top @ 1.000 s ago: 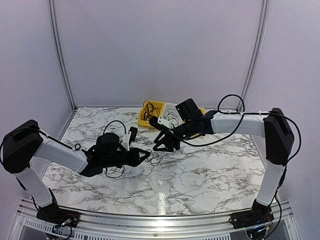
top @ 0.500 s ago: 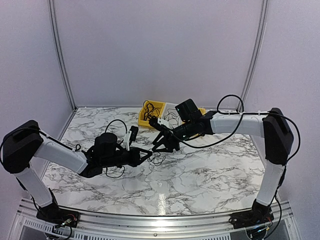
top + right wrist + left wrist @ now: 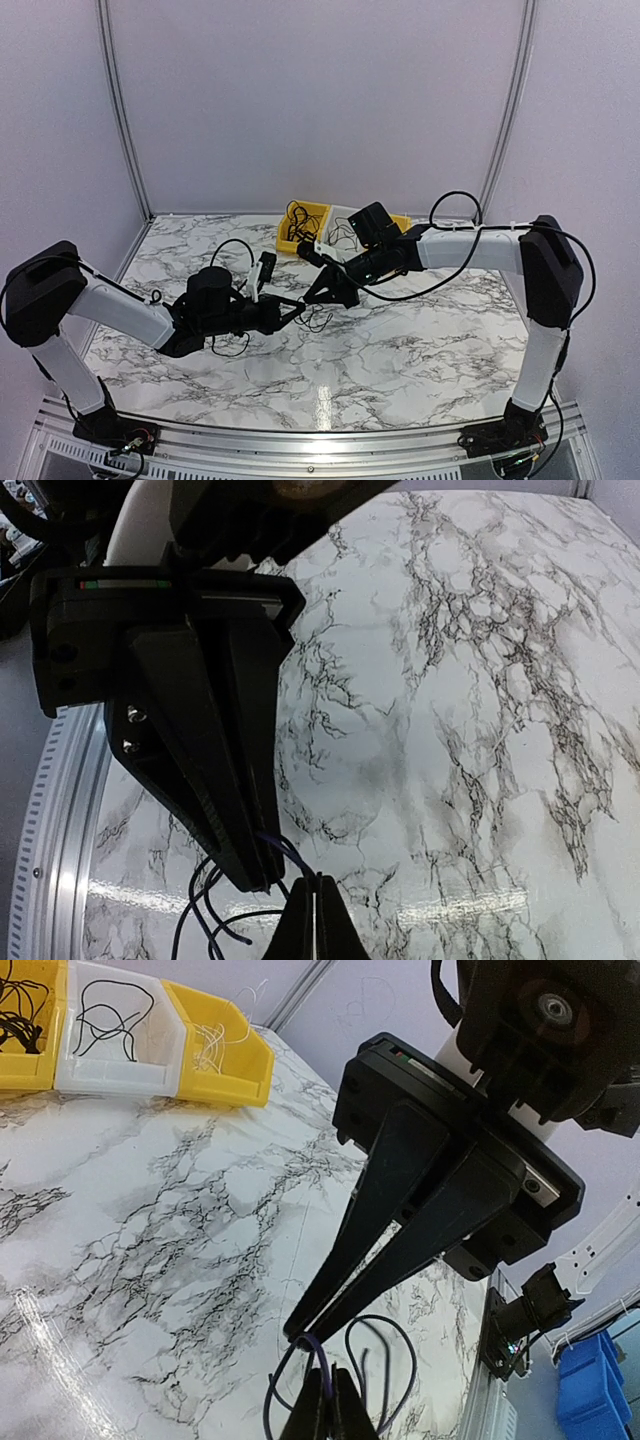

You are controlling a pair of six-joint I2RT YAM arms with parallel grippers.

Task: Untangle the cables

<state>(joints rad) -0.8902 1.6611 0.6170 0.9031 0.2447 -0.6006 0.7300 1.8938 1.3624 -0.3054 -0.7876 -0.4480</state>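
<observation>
The cables [image 3: 318, 319] are a small bunch of thin dark and purplish loops hanging just above the marble table [image 3: 400, 350], between the two grippers. My left gripper [image 3: 291, 308] comes in from the left and my right gripper [image 3: 311, 297] from the right, their tips nearly touching. In the left wrist view my left gripper [image 3: 329, 1397] is shut on a purple strand, with loops [image 3: 392, 1362] hanging beside it. Opposite it, the right arm's fingers [image 3: 345, 1280] pinch the same strand. In the right wrist view my right gripper [image 3: 316, 883] is shut on the strand [image 3: 287, 851].
Three small bins stand in a row at the back of the table: a yellow bin [image 3: 298, 226] holding dark wires, a white bin [image 3: 341, 224] with a few dark wires, and another yellow bin [image 3: 403, 221]. A metal rail [image 3: 320, 440] runs along the near edge.
The right gripper has gone from open to shut on the strand and shifted slightly left. The left gripper has stayed about in place with the bunch.
</observation>
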